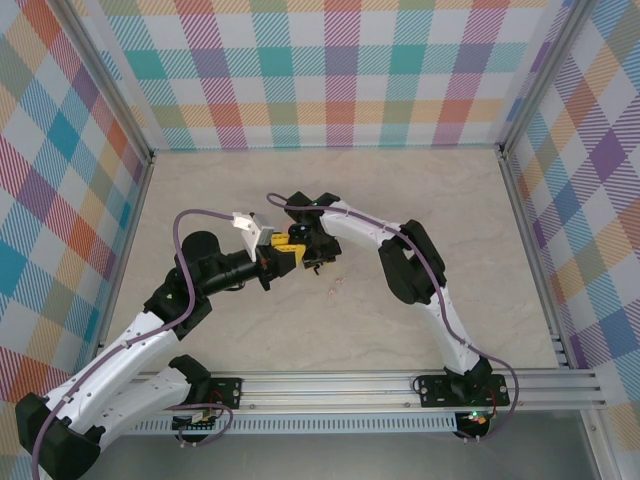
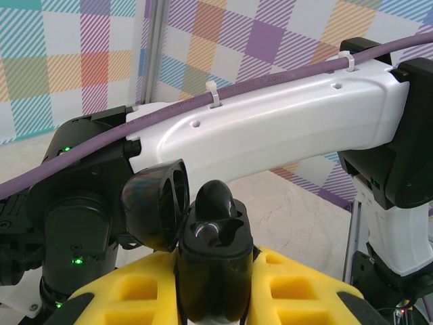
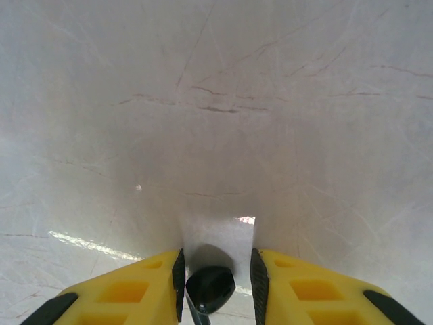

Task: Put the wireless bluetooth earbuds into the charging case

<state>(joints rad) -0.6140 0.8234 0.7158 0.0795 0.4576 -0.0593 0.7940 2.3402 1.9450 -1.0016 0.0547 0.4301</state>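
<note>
The left gripper (image 2: 214, 265) is clamped on a glossy black clamshell charging case (image 2: 213, 288): its yellow, hollow-ribbed fingers (image 2: 298, 284) press against the case on both sides and hold it off the table. The case is open, its rounded lid (image 2: 157, 203) swung out to the left of the body. A shaped well shows in the top of the body, and a rounded black lump (image 2: 215, 198) stands at the well's far end; I cannot tell whether that lump is an earbud. Beyond the case, the right arm's white link (image 2: 270, 128) crosses the left wrist view with a purple cable (image 2: 270, 80) tied along it. From above, both arms meet over the middle of the pale marble-patterned table (image 1: 440, 190), with the left gripper (image 1: 283, 255) just beside the right gripper (image 1: 318, 258). The right gripper (image 3: 216, 261) points down at the table, and its yellow fingers with black pads (image 3: 179, 277) stand a narrow way apart, with a tiny black rounded earbud (image 3: 211, 288) between them, not gripped, set back from the tips. A small pinkish speck (image 1: 335, 283) lies on the table near the grippers, too small to identify.
</note>
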